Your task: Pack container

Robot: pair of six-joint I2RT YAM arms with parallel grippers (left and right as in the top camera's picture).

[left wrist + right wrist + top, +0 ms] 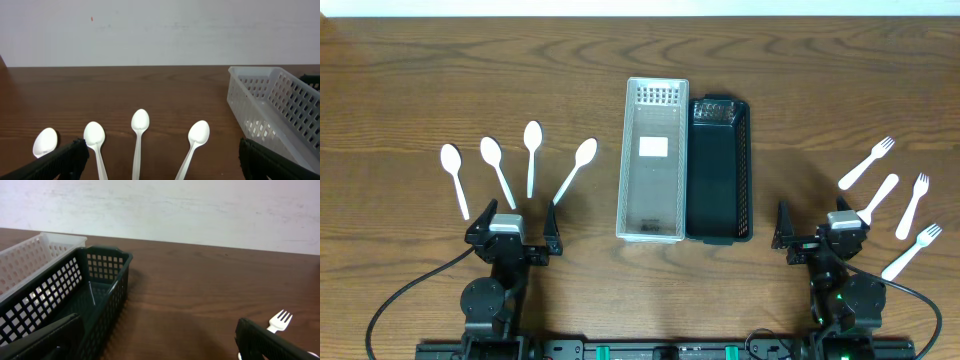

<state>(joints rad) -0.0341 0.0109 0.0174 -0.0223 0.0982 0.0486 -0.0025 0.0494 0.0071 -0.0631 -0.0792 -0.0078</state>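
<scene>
The left hand [516, 228] and right hand [822, 232] are seen spread and empty over the desk [420, 80]. Spoons [532, 137] are laid left, forks [865, 164] right, of the white basket [623, 160] and black basket [718, 170]. Flat handles could be flicked away if pinched off-centre.

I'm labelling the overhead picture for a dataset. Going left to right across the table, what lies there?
Far-left spoon → second spoon → third spoon → fourth spoon → white basket → black basket → four forks, whose own order overlaps.
</scene>
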